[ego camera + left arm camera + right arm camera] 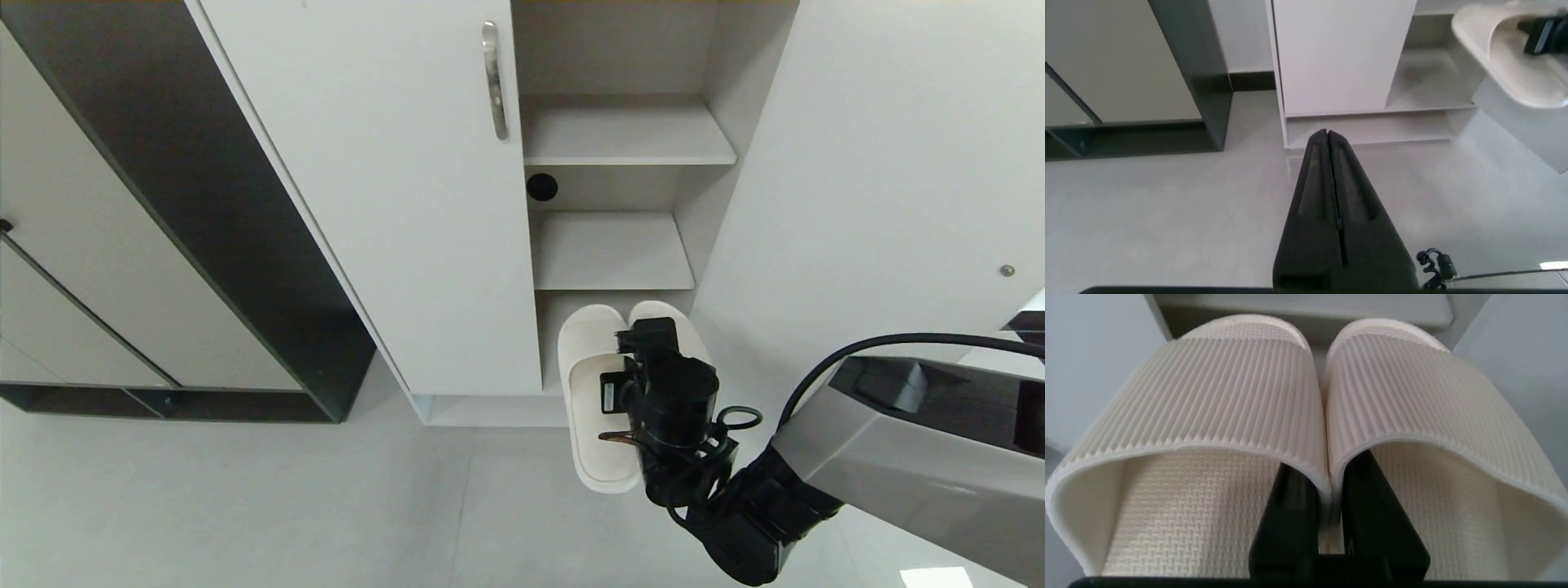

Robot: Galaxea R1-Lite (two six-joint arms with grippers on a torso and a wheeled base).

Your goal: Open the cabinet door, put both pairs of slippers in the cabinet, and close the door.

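Note:
A pair of cream slippers [589, 384] hangs side by side in front of the open cabinet's lowest compartment, toes toward the shelves. My right gripper [645, 339] is shut on the pair, its two fingers [1294, 514] inside the slippers [1323, 425], pinching their inner walls together. The cabinet [608, 131] shows bare shelves, with its right door [882, 180] swung open and its left door [392, 180] closed. My left gripper [1327, 135] is shut on nothing, held low over the floor and pointing at the cabinet's base [1372, 131]. The slippers [1503, 49] show at the edge of the left wrist view.
A dark-framed unit [204, 212] with pale doors stands left of the cabinet. A metal handle [493, 77] runs down the closed left door. A round hole [541, 187] marks the cabinet's back wall. Grey floor [286, 506] lies open in front.

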